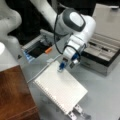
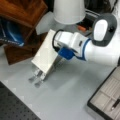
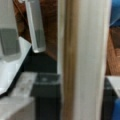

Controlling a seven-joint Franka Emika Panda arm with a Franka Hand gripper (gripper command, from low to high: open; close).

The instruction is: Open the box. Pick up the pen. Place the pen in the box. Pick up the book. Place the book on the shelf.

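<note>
The gripper (image 1: 67, 65) is at the book's (image 1: 61, 90) top edge, frame centre; whether it clenches, I cannot tell. The box (image 1: 105, 53) stands open, upper right.

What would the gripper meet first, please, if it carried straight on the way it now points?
Most likely the book: in a front view the gripper points down at its upper edge, where it leans on a metal stand. How much gap remains is unclear.

One book (image 1: 61, 90), one box (image 1: 102, 56), seemingly one pen (image 2: 115, 103)
</note>
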